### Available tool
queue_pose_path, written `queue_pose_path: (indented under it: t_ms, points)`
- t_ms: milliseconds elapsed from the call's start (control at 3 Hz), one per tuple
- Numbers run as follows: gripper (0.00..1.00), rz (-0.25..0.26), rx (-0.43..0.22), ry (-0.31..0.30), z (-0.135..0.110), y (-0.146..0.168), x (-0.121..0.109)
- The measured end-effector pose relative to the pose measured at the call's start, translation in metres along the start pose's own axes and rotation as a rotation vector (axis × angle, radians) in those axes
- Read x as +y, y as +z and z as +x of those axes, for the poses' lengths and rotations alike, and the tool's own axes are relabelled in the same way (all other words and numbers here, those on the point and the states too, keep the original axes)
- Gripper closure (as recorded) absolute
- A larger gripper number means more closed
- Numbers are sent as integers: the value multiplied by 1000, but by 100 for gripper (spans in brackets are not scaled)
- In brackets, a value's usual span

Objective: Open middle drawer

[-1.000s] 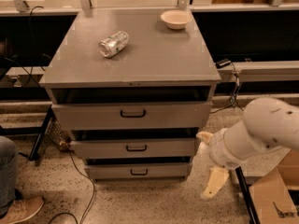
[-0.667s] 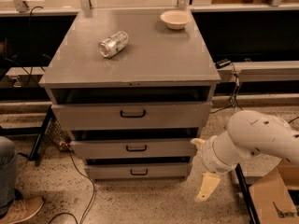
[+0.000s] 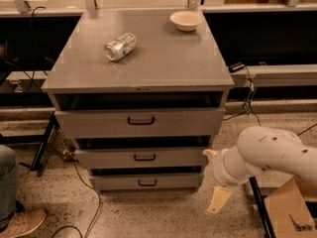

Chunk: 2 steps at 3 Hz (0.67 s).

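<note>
Left of the gripper (image 3: 213, 178), at about its height, sits the middle drawer (image 3: 114, 158), not yet pulled out, its handle (image 3: 144, 157) untouched. The gripper hangs off the cabinet's (image 3: 148, 58) right front corner, spread wide, holding nothing. Approach step, seemingly; next it must swing left and close on that handle

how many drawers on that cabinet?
3, stacked: top drawer, middle drawer, bottom drawer. None look hidden. The gripper sits low, right of the lower two.

My arm (image 3: 272, 150): a smooth, rounded white shell flecked with small dark marks, ending in a cream pincer (image 3: 214, 181), low at right.
</note>
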<state>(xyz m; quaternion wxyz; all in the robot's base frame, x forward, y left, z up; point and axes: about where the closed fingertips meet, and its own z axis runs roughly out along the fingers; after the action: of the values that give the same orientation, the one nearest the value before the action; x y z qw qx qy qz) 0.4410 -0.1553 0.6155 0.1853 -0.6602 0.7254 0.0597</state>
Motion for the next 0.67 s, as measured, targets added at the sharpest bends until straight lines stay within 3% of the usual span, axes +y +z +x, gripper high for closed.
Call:
queue_pose_path:
  t_ms: [667]
  points:
    - [0, 102, 83, -39, 25, 58, -34]
